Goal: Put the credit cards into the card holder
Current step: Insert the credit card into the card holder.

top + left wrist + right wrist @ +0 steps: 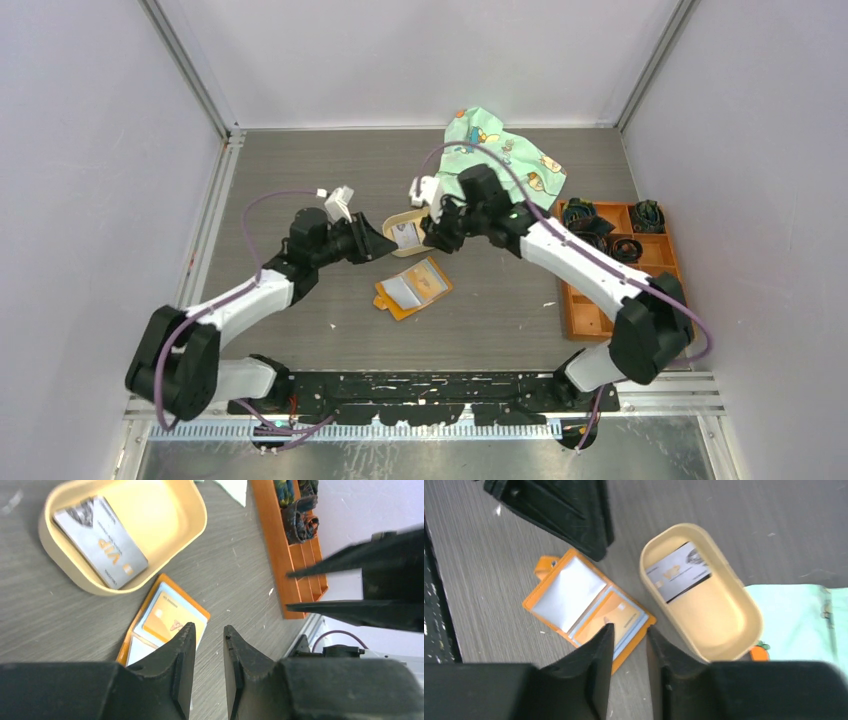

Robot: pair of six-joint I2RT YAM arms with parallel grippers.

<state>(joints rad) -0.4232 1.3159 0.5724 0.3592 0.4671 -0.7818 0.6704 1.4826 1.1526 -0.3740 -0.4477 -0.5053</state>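
Note:
The orange card holder (412, 287) lies open on the table between the arms. In the right wrist view it (566, 592) shows a whitish pocket on one half and an orange card (609, 612) over a light blue card on the other. A grey card with a dark stripe (679, 572) lies in the oval tan tray (400, 218). It also shows in the left wrist view (100, 542). My left gripper (385, 243) hangs left of the tray, jaws slightly apart and empty (209, 635). My right gripper (432, 238) hangs right of the tray, jaws slightly apart and empty (630, 632).
A green patterned cloth (505, 150) lies at the back behind the right arm. A large orange compartment box (600, 310) with dark rolled items stands at the right. The right gripper's fingers (360, 590) show at the right of the left wrist view.

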